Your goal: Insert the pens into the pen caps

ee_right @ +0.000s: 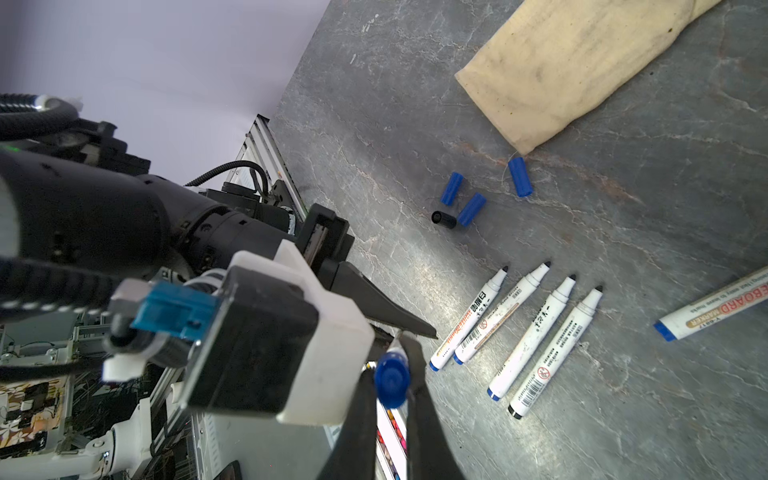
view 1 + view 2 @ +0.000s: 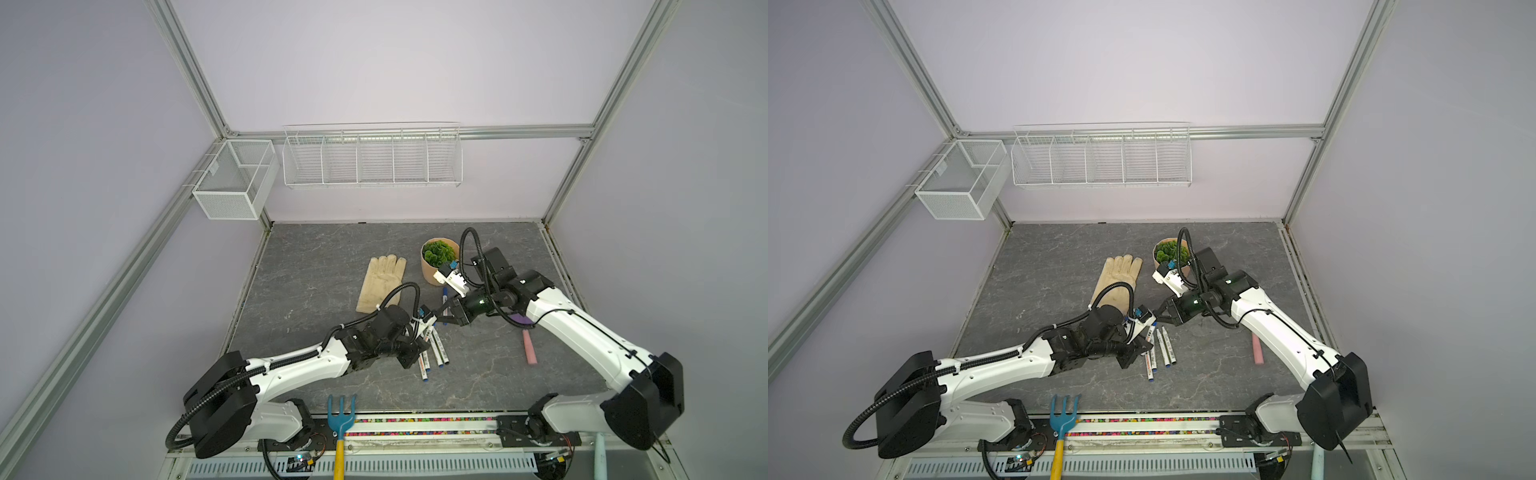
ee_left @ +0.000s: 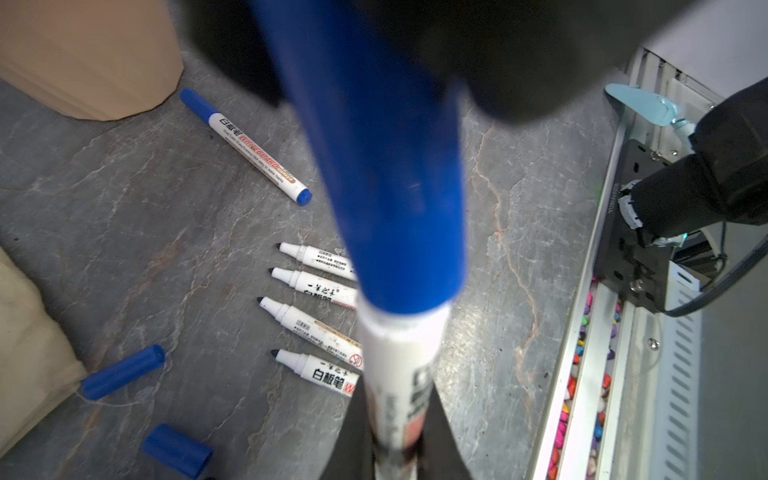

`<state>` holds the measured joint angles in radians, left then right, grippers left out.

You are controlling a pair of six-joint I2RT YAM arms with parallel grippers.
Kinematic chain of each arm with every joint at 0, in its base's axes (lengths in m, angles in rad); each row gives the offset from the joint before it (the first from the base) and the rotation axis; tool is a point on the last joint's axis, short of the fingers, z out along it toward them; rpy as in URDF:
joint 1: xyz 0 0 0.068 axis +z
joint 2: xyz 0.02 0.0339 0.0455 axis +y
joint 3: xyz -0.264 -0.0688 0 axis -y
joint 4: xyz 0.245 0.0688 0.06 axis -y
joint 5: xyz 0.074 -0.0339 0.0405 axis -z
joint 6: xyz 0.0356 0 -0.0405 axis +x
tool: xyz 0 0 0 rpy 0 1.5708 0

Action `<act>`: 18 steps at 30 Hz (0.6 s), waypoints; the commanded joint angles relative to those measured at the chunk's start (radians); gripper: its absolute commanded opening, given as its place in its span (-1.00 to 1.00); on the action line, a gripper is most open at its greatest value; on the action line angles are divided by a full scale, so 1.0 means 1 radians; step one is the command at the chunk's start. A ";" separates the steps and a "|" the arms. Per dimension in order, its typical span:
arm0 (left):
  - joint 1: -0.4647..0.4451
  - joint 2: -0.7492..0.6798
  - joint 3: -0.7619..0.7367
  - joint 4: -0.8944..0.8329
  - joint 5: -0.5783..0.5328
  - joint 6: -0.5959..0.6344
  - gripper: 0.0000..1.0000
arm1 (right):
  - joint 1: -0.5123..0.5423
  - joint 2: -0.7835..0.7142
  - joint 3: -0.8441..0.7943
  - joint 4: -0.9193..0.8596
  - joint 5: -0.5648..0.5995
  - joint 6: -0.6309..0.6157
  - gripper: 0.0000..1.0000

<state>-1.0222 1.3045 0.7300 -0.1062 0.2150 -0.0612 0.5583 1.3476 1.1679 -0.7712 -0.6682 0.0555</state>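
Note:
My left gripper (image 3: 397, 449) is shut on the white barrel of a pen (image 3: 401, 365). A blue pen cap (image 3: 386, 166) sits on that pen's tip, and my right gripper (image 1: 392, 386) is shut on this cap (image 1: 390, 380). Both grippers meet above mid-table in both top views, left gripper (image 2: 428, 326), right gripper (image 2: 441, 312). Several uncapped pens (image 1: 519, 328) lie side by side below them. One capped pen (image 3: 249, 149) lies apart. Three loose blue caps (image 1: 471, 209) and a black cap (image 1: 443, 219) lie near the glove's cuff.
A tan glove (image 2: 380, 284) and a potted green plant (image 2: 438, 259) sit behind the grippers. A pink stick (image 2: 529, 347) lies at the right. A blue garden fork with a yellow handle (image 2: 341, 419) rests on the front rail. Wire baskets (image 2: 372, 158) hang on the back wall.

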 commanded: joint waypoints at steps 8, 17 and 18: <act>0.002 -0.060 0.063 0.178 0.077 0.069 -1.00 | 0.079 -0.022 -0.037 -0.150 -0.125 -0.055 -0.87; 0.001 -0.097 0.049 0.223 0.052 0.107 -1.00 | 0.115 -0.003 -0.046 -0.160 -0.113 -0.052 -0.87; 0.001 -0.100 0.050 0.236 0.056 0.103 -1.00 | 0.116 0.001 -0.051 -0.158 -0.114 -0.048 -0.87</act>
<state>-1.0222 1.2503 0.7284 -0.1783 0.2848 0.0021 0.5987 1.3113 1.1652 -0.8143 -0.6739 0.0284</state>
